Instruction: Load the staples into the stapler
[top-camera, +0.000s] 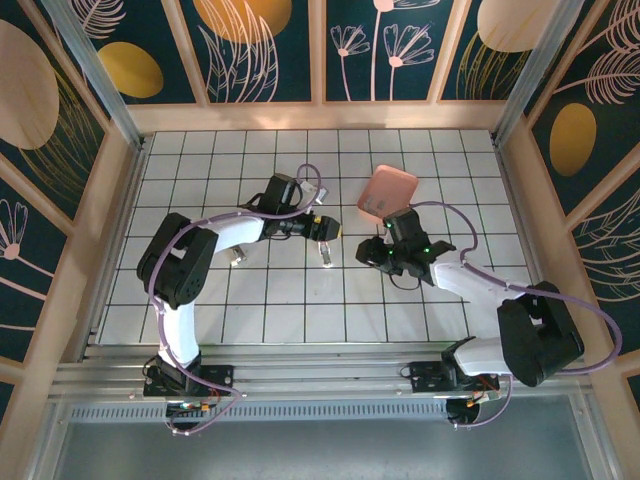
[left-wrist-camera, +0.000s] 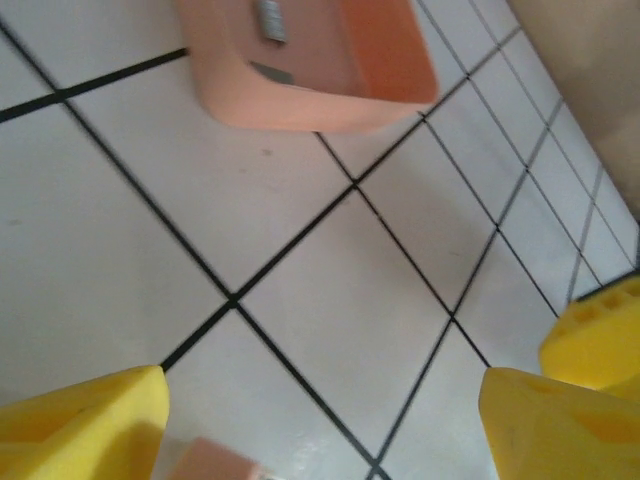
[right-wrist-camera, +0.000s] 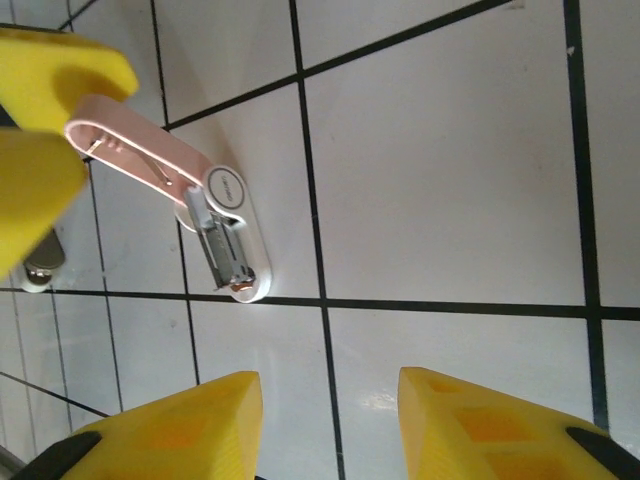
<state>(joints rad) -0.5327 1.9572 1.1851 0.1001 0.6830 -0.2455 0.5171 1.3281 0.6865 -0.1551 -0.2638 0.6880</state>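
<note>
I read the layout like this. The narrow pale pink mini stapler with white and silver parts (right-wrist-camera: 215, 215) lies flat on the white tiled counter (right-wrist-camera: 450, 180). It is hinged open, with the pink top arm swung away from the white base so the silver channel faces up. I take that as the reason for its pose: the magazine is exposed and ready to take a strip.

The stapler sits ahead of the right tool (right-wrist-camera: 330, 385) and off to that tool's left, well clear of its yellow fingers. Those fingers are partly open with nothing between them. The free end of the pink arm reaches in between the two yellow fingers of the left tool (left-wrist-camera: 322, 385), which are also spread apart. I cannot tell whether either finger touches the arm. On the left wrist camera I get just a pink sliver close beside one finger. My guess is that the left tool sits there to keep the open stapler from shifting or folding shut.

The one container is a shallow square salmon-pink plastic tray (left-wrist-camera: 300, 95), ahead of the left tool with bare tile between them. Inside it, on the tray floor not far from the near wall, lie the staples, two tiny silver-grey metal strips (left-wrist-camera: 270, 20). They are blurred at the top edge of that camera.

From overhead the tray is just beyond the right tool and nearer to it than to the left one. So I judge the strips are not yet fetched and the right tool is the likelier one to collect them
</note>
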